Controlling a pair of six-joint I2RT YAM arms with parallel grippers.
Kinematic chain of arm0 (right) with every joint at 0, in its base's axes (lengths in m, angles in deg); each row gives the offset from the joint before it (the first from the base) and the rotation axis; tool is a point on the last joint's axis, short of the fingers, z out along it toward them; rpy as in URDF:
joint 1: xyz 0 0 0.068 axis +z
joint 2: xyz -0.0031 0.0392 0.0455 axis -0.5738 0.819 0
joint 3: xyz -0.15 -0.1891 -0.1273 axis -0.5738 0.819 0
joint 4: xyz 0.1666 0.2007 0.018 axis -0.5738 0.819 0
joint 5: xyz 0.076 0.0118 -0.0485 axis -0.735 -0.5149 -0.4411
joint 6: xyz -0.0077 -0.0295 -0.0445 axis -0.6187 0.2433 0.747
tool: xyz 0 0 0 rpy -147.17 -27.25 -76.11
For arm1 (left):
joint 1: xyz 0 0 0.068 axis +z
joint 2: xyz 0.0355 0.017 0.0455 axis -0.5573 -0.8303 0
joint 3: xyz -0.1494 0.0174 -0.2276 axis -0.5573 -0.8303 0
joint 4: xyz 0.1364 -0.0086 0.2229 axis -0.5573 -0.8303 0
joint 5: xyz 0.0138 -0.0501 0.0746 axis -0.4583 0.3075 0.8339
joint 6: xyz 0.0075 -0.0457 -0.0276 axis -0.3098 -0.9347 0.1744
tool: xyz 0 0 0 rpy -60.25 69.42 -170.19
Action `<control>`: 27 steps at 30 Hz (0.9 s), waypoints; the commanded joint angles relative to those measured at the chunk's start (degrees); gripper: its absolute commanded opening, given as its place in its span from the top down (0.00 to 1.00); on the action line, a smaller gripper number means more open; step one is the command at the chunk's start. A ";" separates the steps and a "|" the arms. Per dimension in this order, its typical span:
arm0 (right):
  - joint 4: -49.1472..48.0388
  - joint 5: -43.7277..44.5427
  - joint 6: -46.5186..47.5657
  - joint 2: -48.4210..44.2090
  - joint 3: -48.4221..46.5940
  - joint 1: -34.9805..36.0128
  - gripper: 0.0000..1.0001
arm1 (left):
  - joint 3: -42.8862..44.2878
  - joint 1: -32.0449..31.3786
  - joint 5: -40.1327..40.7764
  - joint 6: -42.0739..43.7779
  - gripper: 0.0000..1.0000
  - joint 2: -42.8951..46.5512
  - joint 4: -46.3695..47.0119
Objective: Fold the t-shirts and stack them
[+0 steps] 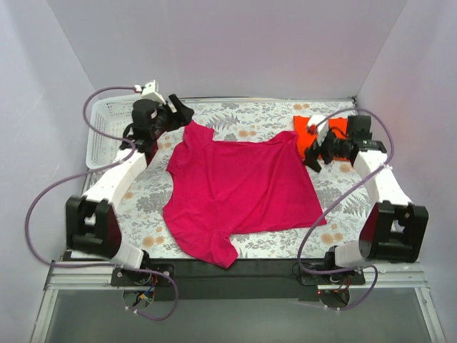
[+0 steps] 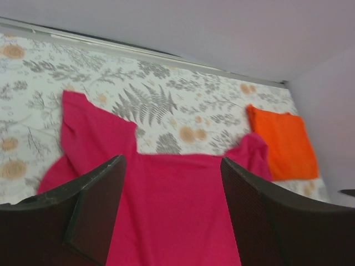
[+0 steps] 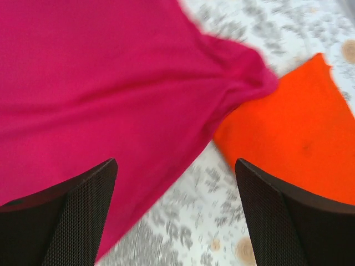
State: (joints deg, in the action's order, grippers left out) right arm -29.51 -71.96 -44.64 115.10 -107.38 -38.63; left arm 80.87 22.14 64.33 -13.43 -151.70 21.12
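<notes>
The magenta-pink t-shirt (image 1: 239,189) lies spread flat across the middle of the table, its sleeves toward the left. It also shows in the left wrist view (image 2: 172,210) and the right wrist view (image 3: 100,83). The orange-red t-shirt (image 1: 305,133) lies folded to a rectangle at the back right, seen too in the left wrist view (image 2: 285,141) and the right wrist view (image 3: 294,138); the pink shirt's back right corner overlaps its edge. My left gripper (image 1: 177,113) is open and empty above the pink shirt's back sleeve. My right gripper (image 1: 315,154) is open and empty above the pink shirt's right edge.
A white perforated basket (image 1: 107,130) stands at the back left, partly behind my left arm. The table carries a floral cloth (image 1: 335,193). Grey walls close in at the back and both sides. A black strip runs along the near edge.
</notes>
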 commanded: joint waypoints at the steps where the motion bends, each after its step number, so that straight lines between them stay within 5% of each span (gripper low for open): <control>1: 21.40 0.05 38.01 -9.33 11.28 0.10 0.22 | -6.26 0.39 -5.49 -6.32 0.36 15.56 -13.47; 8: 29.05 4.56 47.53 -22.55 25.11 0.01 0.23 | -22.26 0.21 -9.72 -22.59 0.38 33.16 -39.01; 9: 30.62 5.60 47.45 -23.78 26.42 0.01 0.23 | -25.58 -0.14 -6.58 -28.61 0.47 33.60 -49.33; 27: 30.82 4.03 43.49 -20.80 26.43 0.01 0.27 | -34.92 -13.41 1.08 -40.27 0.43 33.16 -68.86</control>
State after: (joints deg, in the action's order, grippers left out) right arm -0.07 -65.99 -0.91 93.83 -80.69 -38.41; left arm 48.17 9.44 62.80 -50.15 -119.42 -42.94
